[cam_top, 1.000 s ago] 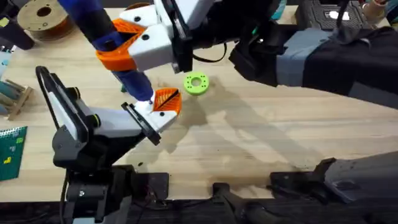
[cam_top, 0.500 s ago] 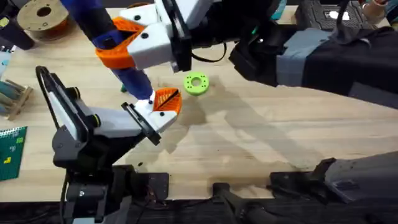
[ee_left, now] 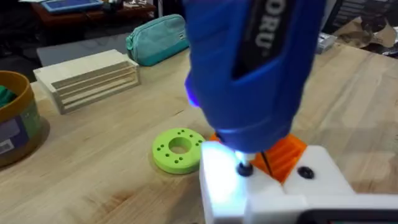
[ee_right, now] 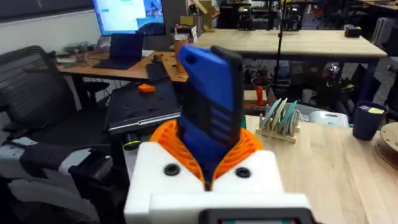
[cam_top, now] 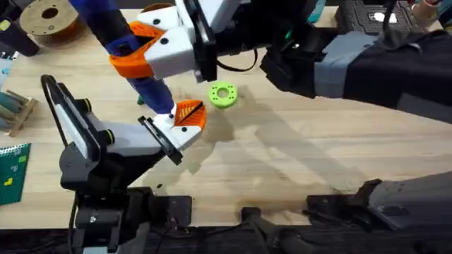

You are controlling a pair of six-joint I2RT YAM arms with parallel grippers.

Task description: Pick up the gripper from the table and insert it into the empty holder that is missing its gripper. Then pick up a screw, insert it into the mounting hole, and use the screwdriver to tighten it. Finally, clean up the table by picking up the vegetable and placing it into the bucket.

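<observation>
Desk (cam_top: 318,155) of light wood lies under the left arm's white holder (cam_top: 180,130) near its middle, with an orange wedge on it and the lime-green ring (cam_top: 223,94) just beside it. Above the holder the blue screwdriver (cam_top: 145,85) stands tilted with its lit tip down on a screw (ee_left: 244,168), and the right gripper (cam_top: 152,49) has its orange fingers closed tight around the blue body. I cannot tell how the left fingers stand, and the yellow bucket (ee_left: 13,118) sits well apart.

Clearly a workshop-lab: long wooden workbenches (ee_right: 292,42), lit blue computer monitor (ee_right: 129,15), brown filament spool (cam_top: 46,21).
</observation>
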